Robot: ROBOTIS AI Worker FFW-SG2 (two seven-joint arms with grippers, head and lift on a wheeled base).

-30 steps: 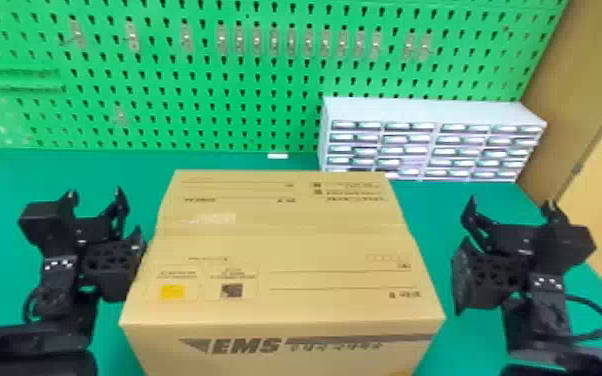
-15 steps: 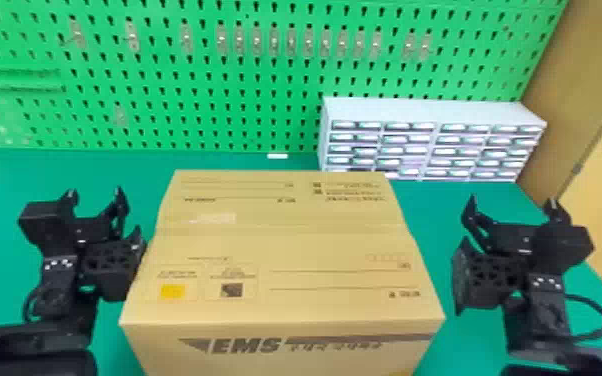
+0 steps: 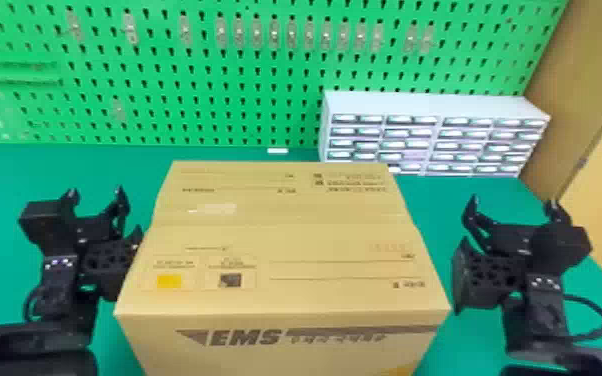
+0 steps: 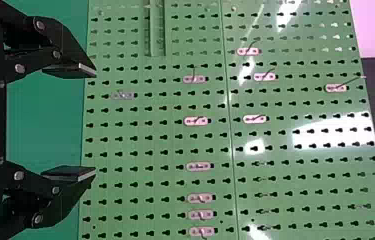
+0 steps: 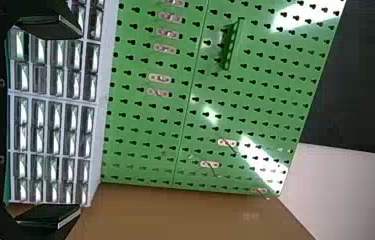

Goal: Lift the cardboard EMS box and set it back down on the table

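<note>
Can see the EMS box (image 3: 285, 240) at six o'clock in the head view. Can make out spread fingers on the left gripper (image 3: 96, 194), at the box's nine o'clock, and on the right gripper (image 3: 513, 203), at its three o'clock.

Beside the far right part of the tan cardboard EMS box (image 3: 285, 240), passage is offered over flat green tabletop (image 3: 432, 202), but behind it the way is blocked by a green perforated pegboard (image 3: 190, 95) and pale drawer cabinet (image 3: 430, 106).
</note>
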